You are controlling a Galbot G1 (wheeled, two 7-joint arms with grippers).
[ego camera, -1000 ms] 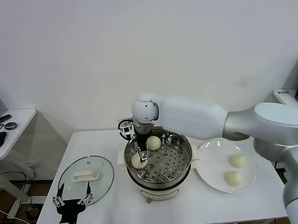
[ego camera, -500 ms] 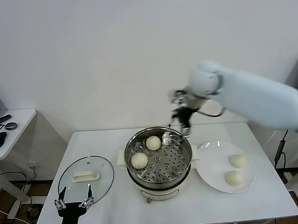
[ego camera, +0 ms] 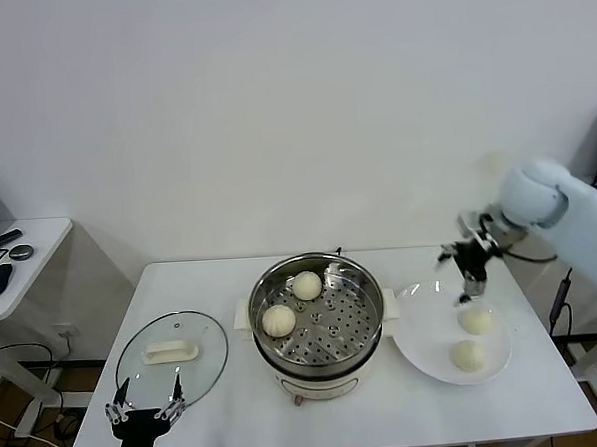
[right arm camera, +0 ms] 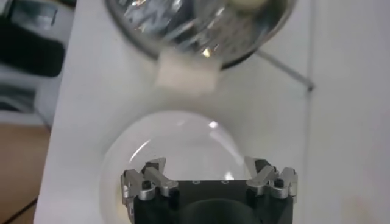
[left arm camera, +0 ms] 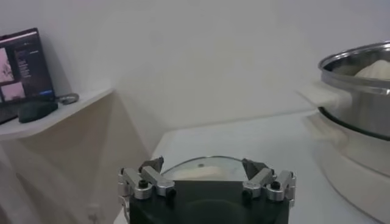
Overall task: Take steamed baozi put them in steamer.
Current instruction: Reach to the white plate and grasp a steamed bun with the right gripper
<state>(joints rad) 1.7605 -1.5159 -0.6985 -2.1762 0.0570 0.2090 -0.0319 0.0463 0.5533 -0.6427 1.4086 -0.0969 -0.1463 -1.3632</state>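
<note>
Right gripper (ego camera: pixel 468 271) hangs above the white plate (ego camera: pixel 425 339), over its rim at about twelve o'clock, fingers spread apart and holding nothing; its wrist view confirms the wide gap (right arm camera: pixel 209 181) with the plate's glossy surface beneath. Two steamed baozi rest on that plate, one (ego camera: pixel 476 320) near two o'clock and the other (ego camera: pixel 468 355) near five o'clock. Two more sit on the perforated tray of the steamer (ego camera: pixel 369 325), at roughly nine o'clock (ego camera: pixel 279 320) and eleven o'clock (ego camera: pixel 307 284). Left gripper (ego camera: pixel 145 410) is parked well above the table's front edge, fingers spread, just beside the glass lid (ego camera: pixel 171 352).
</note>
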